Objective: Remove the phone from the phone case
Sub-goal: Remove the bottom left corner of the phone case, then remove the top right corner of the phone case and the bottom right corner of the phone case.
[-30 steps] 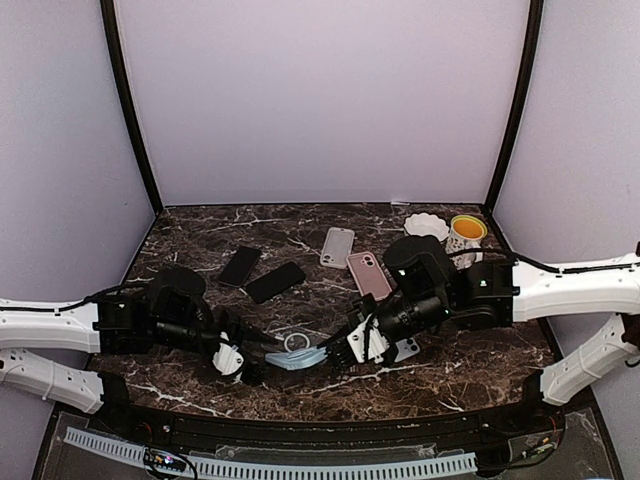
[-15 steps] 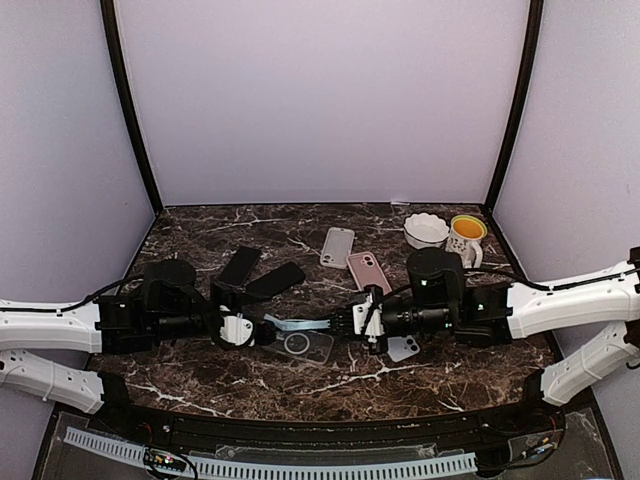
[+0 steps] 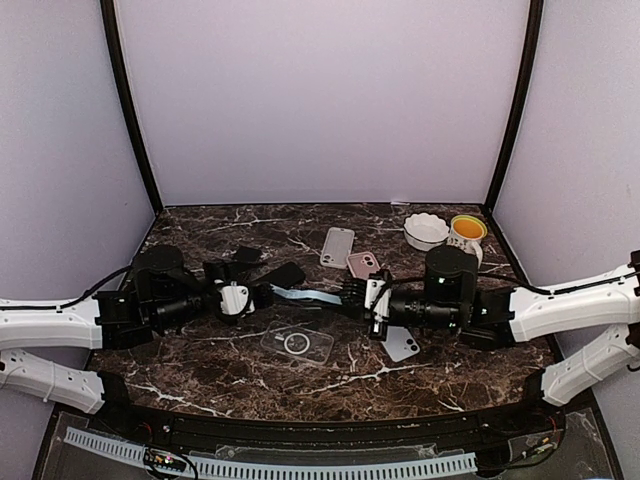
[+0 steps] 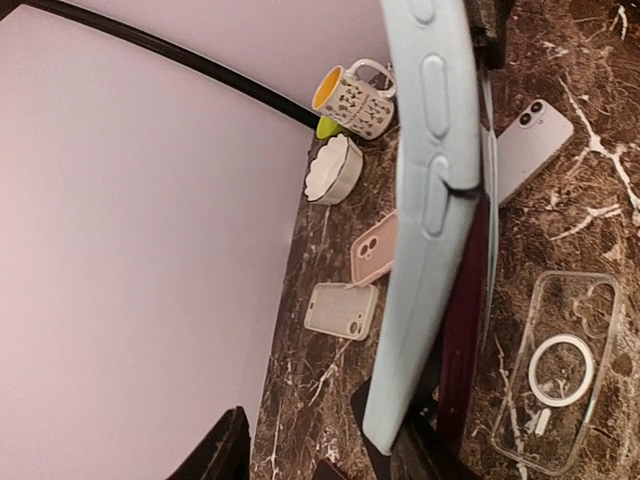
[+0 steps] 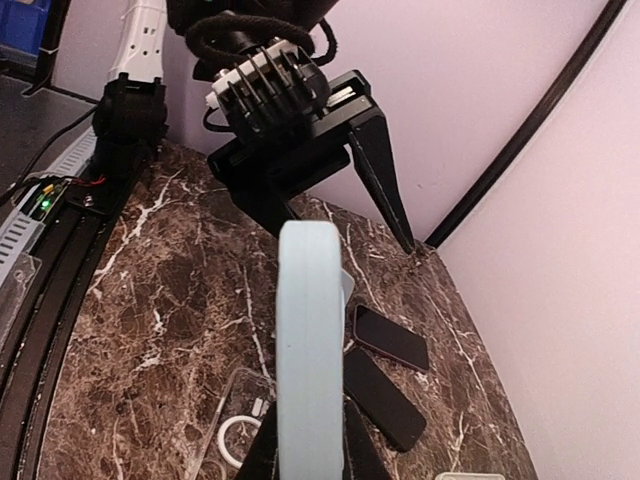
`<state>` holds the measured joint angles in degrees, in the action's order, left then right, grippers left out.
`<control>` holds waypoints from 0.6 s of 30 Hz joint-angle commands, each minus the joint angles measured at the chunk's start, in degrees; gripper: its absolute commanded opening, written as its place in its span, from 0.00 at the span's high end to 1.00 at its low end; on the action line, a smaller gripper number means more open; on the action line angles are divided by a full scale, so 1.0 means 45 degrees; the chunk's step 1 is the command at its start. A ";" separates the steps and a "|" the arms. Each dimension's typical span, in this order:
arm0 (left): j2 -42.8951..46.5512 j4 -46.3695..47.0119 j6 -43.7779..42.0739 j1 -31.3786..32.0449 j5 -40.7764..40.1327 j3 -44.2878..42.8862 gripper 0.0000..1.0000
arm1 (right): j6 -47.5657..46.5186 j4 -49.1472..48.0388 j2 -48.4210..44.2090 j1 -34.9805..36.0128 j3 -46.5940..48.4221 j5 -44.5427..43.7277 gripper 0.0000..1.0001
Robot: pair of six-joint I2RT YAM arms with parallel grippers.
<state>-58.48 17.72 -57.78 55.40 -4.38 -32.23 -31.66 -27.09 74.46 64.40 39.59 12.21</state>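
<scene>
The light-blue phone case (image 3: 305,296) hangs edge-up in the air between my two grippers. My right gripper (image 3: 355,295) is shut on one end of it; in the right wrist view the case (image 5: 310,340) rises from between my dark fingers (image 5: 262,445). My left gripper (image 3: 255,297) is at the other end, jaws part open, with the case (image 4: 425,220) close to one finger (image 5: 380,170). A dark strip (image 4: 465,300) runs along the case's side. I cannot tell whether the phone is inside.
A clear case with a white ring (image 3: 297,343) lies on the marble below the grippers. Two dark phones (image 5: 390,340) lie at the left rear. A grey case (image 3: 338,246), pink case (image 3: 362,266), white phone (image 3: 402,344), bowl (image 3: 426,229) and mug (image 3: 466,232) lie to the right.
Both grippers rose and moved away from the front edge with the blue case. It was already held in the air above the clear case, which stays on the table.
</scene>
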 commanded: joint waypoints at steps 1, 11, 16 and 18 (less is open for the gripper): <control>0.0037 0.0871 0.0261 -0.0643 -0.0931 -0.0563 0.49 | 0.1243 -0.2624 -0.0994 -0.0467 0.0372 -0.1805 1.00; 0.1169 0.0568 0.2383 -0.2788 0.1031 -0.0986 0.43 | 0.2949 -0.1589 -0.1606 -0.1857 0.0871 -0.3965 1.00; 0.1388 0.0746 0.4080 -0.3717 0.3127 -0.1104 0.35 | 0.3983 -0.2281 -0.1695 -0.2083 0.1124 -0.3117 1.00; 0.1442 0.1063 0.5092 -0.3949 0.3643 -0.1100 0.30 | 0.4439 -0.2686 -0.1627 -0.2104 0.1300 -0.2625 1.00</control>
<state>-53.45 20.47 -44.58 39.68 3.97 -35.66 -17.15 -29.36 68.73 55.33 41.56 -3.01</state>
